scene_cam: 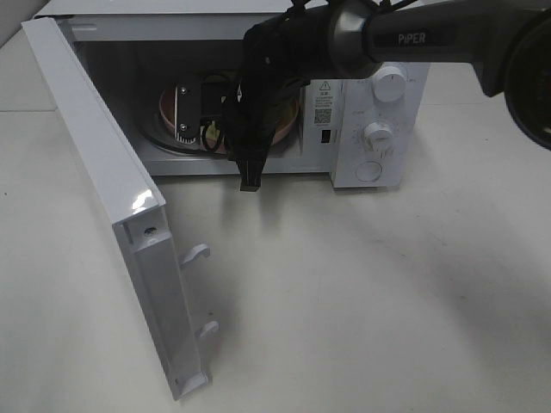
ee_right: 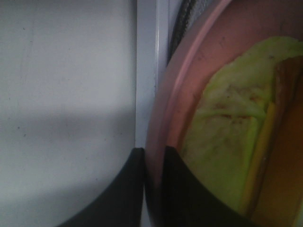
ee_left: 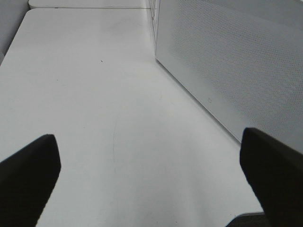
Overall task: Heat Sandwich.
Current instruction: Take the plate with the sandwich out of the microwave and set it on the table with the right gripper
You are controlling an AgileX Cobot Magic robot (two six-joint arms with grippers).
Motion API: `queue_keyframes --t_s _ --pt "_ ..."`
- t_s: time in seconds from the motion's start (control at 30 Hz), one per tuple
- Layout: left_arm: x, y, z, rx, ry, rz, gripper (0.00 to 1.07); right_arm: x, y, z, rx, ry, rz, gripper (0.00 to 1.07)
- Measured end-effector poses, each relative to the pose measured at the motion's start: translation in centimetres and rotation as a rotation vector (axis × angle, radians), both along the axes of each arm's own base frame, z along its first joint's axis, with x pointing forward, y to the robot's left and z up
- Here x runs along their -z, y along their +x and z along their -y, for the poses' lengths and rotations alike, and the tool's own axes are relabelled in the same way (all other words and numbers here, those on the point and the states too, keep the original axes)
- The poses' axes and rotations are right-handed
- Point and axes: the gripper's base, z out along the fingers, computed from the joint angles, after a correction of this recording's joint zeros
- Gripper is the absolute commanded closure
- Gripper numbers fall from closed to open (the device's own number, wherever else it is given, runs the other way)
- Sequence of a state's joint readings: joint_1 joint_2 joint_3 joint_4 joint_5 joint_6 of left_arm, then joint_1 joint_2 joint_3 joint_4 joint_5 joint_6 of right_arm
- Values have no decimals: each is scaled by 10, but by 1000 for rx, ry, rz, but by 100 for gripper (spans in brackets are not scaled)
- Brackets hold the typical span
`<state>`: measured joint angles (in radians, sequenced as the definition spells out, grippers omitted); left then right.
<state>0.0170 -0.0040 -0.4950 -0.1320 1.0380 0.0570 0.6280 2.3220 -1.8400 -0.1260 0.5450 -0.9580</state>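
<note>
Sandwich [ee_right: 227, 156] first: it lies flat on a pink plate [ee_right: 189, 90] inside the open microwave [scene_cam: 366, 129], on the round tray at the floor of the cavity, with a yellow-green layer showing at its edge in the right wrist view and only a sliver of it visible past the arm from above. It is likely light and soft — bread that would dent or come apart under a pinch, with a loose filling that could slide out — so the plate is the better thing to take hold of, at its stiff raised rim, and kept level. That is what the right gripper [ee_right: 154, 158] shows: its two dark fingers are closed nearly together with the plate's rim pinched between them, close to the front sill of the cavity. A smooth plate gripped at one edge may tip or slip, so any move ought to be slow. The left gripper [ee_left: 151, 175] hangs wide open and holds nothing, over the bare white table [ee_left: 94, 94] beside the outer face of the microwave's open door. The door [scene_cam: 103, 198] stands swung fully open — not yet closed for heating.
</note>
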Motion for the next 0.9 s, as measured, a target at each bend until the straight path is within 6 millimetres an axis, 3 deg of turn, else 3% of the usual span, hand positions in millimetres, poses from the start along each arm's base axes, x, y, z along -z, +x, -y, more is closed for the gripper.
queue_keyframes --t_s 0.43,0.63,0.9 --pt "0 0 0 0 0 0 9 -3 -3 2 -63 -45 10 107" --pt "0 0 0 0 0 0 9 -3 -13 6 -137 -119 14 107" --pt "0 0 0 0 0 0 9 -19 -29 18 -237 -169 42 107"
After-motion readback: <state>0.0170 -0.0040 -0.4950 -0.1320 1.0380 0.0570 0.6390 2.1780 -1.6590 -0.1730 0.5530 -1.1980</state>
